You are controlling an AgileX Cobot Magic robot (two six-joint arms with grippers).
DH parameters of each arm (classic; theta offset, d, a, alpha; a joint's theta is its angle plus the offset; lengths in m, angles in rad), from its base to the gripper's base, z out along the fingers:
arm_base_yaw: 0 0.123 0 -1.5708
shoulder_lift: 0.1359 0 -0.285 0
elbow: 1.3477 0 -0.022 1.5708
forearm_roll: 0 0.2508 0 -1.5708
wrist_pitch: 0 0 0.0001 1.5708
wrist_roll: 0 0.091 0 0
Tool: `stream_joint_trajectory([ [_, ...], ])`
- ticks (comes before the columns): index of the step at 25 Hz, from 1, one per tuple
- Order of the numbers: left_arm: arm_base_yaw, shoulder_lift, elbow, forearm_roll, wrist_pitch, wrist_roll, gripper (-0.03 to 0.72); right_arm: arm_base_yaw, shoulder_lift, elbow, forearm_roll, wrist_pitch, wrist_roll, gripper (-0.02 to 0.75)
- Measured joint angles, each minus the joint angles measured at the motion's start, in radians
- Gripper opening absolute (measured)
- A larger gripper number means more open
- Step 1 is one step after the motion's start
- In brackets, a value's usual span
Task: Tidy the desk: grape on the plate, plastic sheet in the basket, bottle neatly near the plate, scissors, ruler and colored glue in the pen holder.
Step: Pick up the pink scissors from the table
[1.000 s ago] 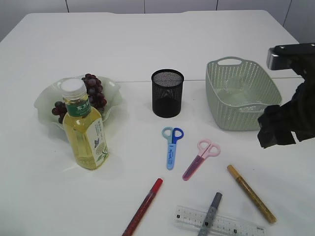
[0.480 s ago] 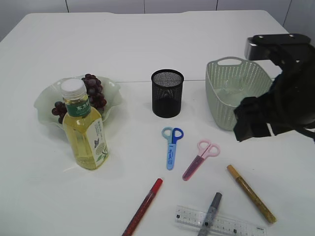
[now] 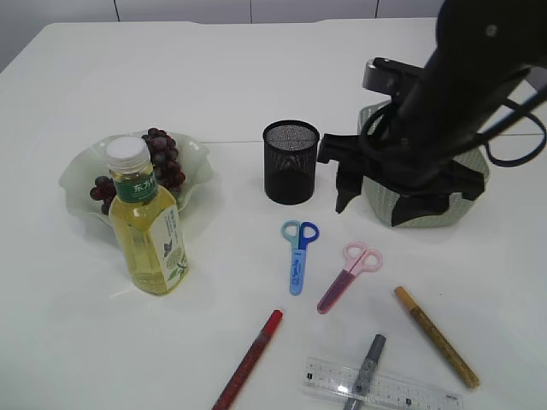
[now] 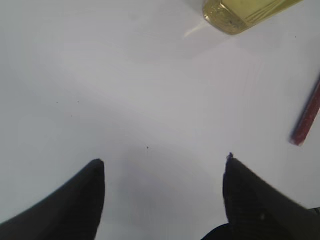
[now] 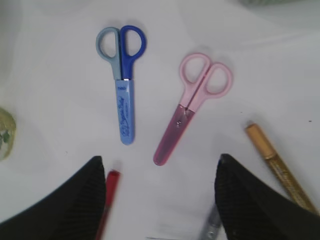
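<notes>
Left wrist view. The left gripper (image 4: pixel 162 172) has its 2 jaws spread over bare white counter (image 4: pixel 125 90). Bottle (image 4: pixel 245 12) base at top; red glue pen (image 4: pixel 307 117) at right edge.

The bottle (image 3: pixel 147 227) is showing a green label with the characters 东方 at its top (the smaller print below is blurring out). The blue scissors (image 5: pixel 121 87) are carrying cursive dark blue lettering, too small to read.

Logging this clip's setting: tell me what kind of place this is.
Probably a staged desk for a tidying test: a bare white table holds stationery, namely blue scissors, a ruler and a mesh pen holder.
</notes>
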Motion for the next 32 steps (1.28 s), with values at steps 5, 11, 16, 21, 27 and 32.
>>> stream_joint_trajectory([
  [5, 0.000, 0.000, 0.000, -0.007, -0.004, 0.000, 0.532, 0.001, 0.155, -0.159, 0.037, 0.073, 0.182, 0.491],
  [11, 0.000, 0.000, 0.000, -0.009, -0.007, 0.000, 0.530, 0.001, 0.328, -0.332, 0.039, 0.243, 0.289, 0.468],
  [16, 0.000, 0.000, 0.000, -0.009, -0.010, 0.000, 0.529, 0.001, 0.398, -0.363, 0.039, 0.282, 0.314, 0.468],
  [21, 0.000, 0.000, 0.000, -0.009, -0.018, 0.002, 0.529, 0.001, 0.443, -0.365, 0.037, 0.289, 0.318, 0.468],
  [27, 0.000, 0.000, 0.000, -0.009, -0.020, 0.002, 0.528, -0.006, 0.464, -0.365, 0.033, 0.285, 0.302, 0.461],
  [32, 0.000, 0.000, 0.000, -0.011, -0.020, 0.002, 0.528, -0.019, 0.483, -0.365, 0.039, 0.275, 0.254, 0.459],
])
